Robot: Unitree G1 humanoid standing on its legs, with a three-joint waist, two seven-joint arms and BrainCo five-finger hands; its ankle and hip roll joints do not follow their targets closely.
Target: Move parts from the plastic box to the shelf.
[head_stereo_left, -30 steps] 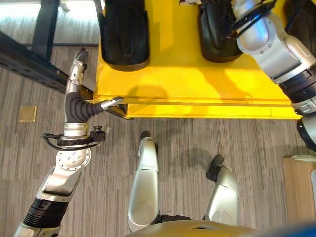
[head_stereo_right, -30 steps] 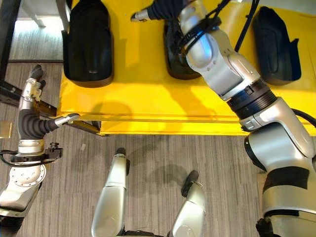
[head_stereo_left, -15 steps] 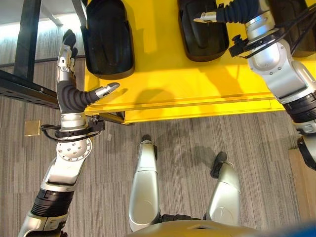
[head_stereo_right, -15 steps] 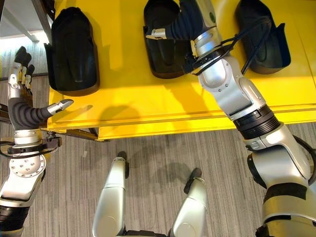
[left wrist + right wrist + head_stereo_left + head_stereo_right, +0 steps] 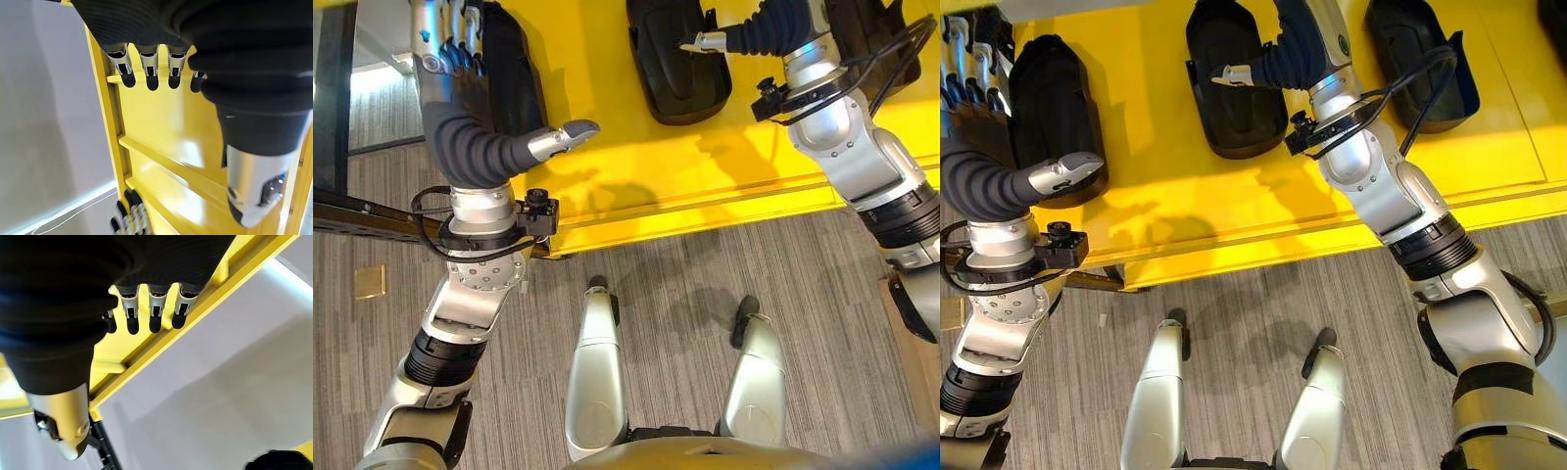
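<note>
resting on glossy yellow shelf (image 5: 1263,211), four black moulded parts (image 5: 1234,93)

Industrial workshop or factory floor: yellow steel shelf (image 5: 705,147) holding black moulded parts (image 5: 1234,88), dark metal racking (image 5: 333,108), grey striped floor (image 5: 675,294).

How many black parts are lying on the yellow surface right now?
4, side by side on the yellow surface: left part by the left hand, middle part under the right hand, right part, and one partly in view at the far right. Others may lie beyond view.

Silver-grey arms, black ribbed wrist covers, each hand (image 5: 460,59) silver-fingered with dark tips.
</note>
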